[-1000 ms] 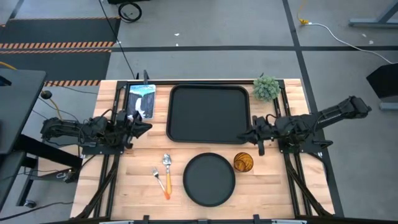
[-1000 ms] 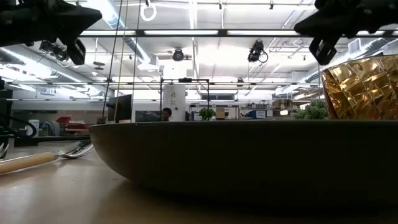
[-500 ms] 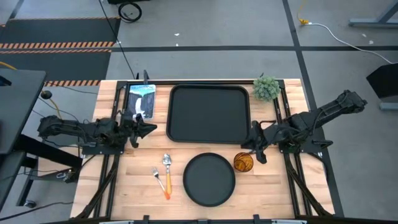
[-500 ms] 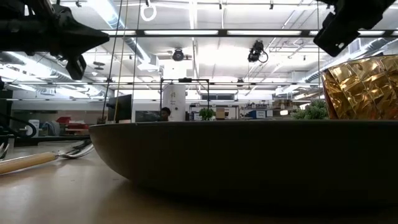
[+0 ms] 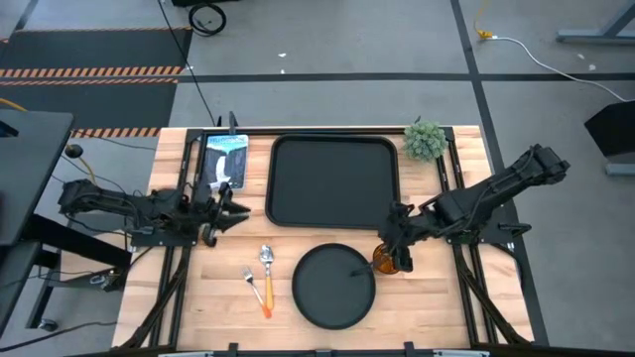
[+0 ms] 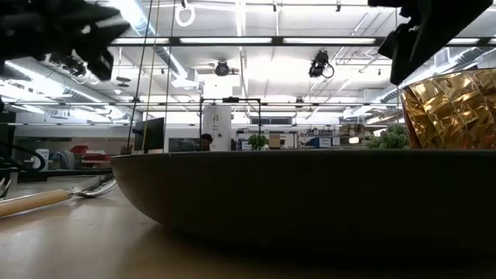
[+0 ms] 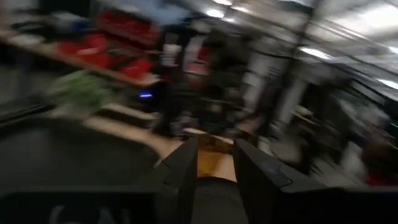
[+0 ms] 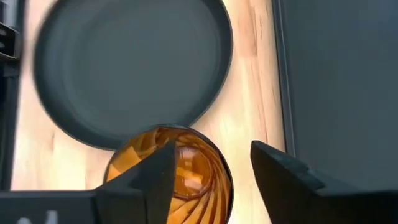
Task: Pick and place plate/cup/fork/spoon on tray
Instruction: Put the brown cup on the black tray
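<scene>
The amber cup (image 5: 387,260) stands upright on the wood between the round black plate (image 5: 333,286) and the tray (image 5: 332,183). The fork (image 5: 250,283) and the spoon (image 5: 266,266) lie left of the plate. My right gripper (image 5: 396,241) is open and hangs over the cup's tray-side rim. In the right wrist view (image 8: 211,149) one finger shows over the cup's mouth (image 8: 171,168) and the other outside it. The low view shows it (image 6: 418,39) above the cup (image 6: 453,108). My left gripper (image 5: 236,210) is open and empty, left of the tray.
A green potted plant (image 5: 425,141) stands at the tray's far right corner. A blue-white card (image 5: 226,159) lies at the tray's far left. Bare wood shows at the table's near left and near right.
My right gripper has gone toward the table's near edge and left, from beside the tray's right rim to over the cup, tipping downward. My left gripper has edged a little toward the table's right and near edge. The cup, plate, fork and spoon have stayed put.
</scene>
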You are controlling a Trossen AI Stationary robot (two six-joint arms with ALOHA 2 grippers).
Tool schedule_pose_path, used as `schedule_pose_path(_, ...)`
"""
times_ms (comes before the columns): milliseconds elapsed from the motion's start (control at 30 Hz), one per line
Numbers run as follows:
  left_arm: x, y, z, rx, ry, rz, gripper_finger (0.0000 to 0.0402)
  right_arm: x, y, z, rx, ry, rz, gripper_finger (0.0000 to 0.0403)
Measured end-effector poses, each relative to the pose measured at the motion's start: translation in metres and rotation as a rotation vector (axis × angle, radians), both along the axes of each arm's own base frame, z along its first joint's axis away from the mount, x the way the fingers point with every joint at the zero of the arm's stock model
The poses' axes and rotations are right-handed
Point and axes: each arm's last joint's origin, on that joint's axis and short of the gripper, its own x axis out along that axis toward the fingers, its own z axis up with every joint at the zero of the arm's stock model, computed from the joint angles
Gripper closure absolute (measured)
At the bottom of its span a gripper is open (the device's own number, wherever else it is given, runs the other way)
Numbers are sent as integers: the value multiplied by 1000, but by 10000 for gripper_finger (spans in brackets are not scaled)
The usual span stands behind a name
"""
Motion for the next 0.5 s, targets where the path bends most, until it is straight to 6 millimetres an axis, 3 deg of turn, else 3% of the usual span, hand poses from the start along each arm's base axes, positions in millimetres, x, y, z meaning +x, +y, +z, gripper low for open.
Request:
schedule_pose_path(167,-2,-6,4,69,-50,-164,285,10,4,-2,-43,131,-23,177)
schedule_pose_path(333,-2,-7,4,63,-57,-162,287,23,10,-1,-70,204,23,178)
schedule_pose_path(500,-2,-6,7,25,-76,-141,287,32,8,-13,-108,325,55,179)
